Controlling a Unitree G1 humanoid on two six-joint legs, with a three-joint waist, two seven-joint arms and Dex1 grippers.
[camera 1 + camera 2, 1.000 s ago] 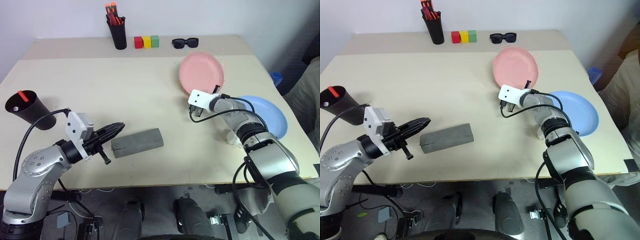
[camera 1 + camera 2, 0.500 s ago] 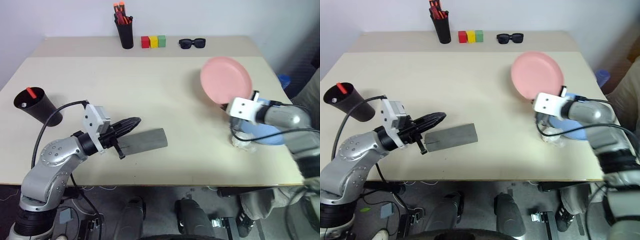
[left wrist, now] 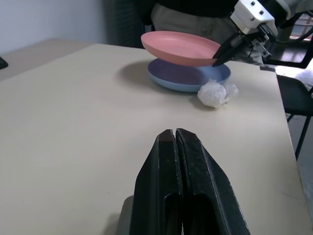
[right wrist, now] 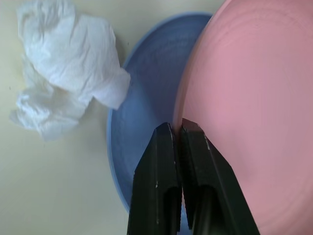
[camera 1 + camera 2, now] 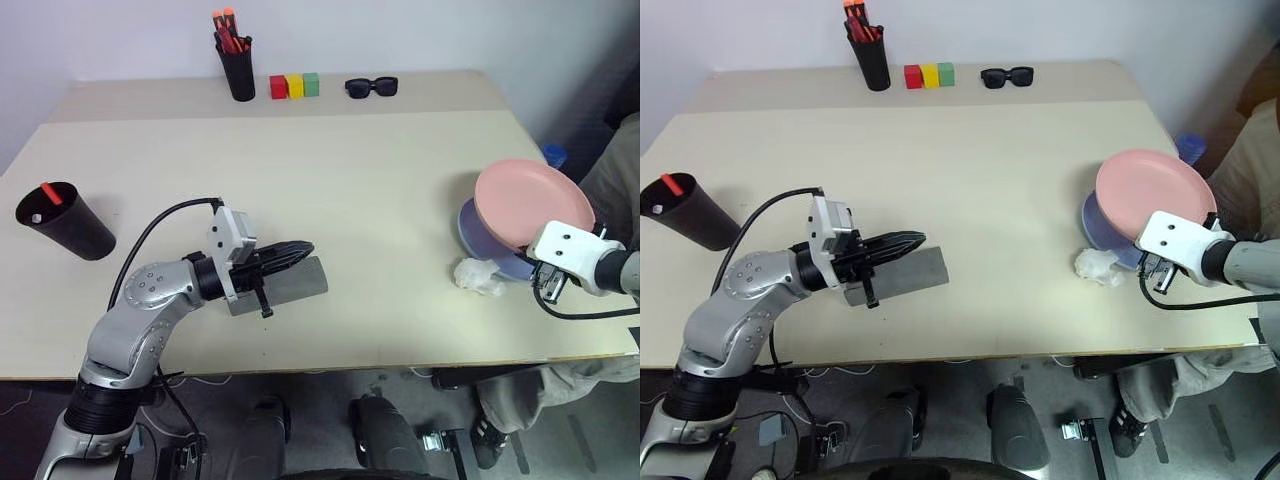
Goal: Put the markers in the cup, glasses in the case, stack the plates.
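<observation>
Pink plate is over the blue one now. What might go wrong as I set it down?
The right pincer pinches only the pink plate's rim, and the plate hangs tilted and off-centre over the blue plate, so it may land askew or slide off. The crumpled tissue beside the blue plate might get caught under a rim.

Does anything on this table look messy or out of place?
Yes: a crumpled white tissue lies on the table beside the blue plate, like stray litter. Also, the pink plate isn't stacked flat; it hangs tilted above the blue one, pinched at its rim by the right gripper.
</observation>
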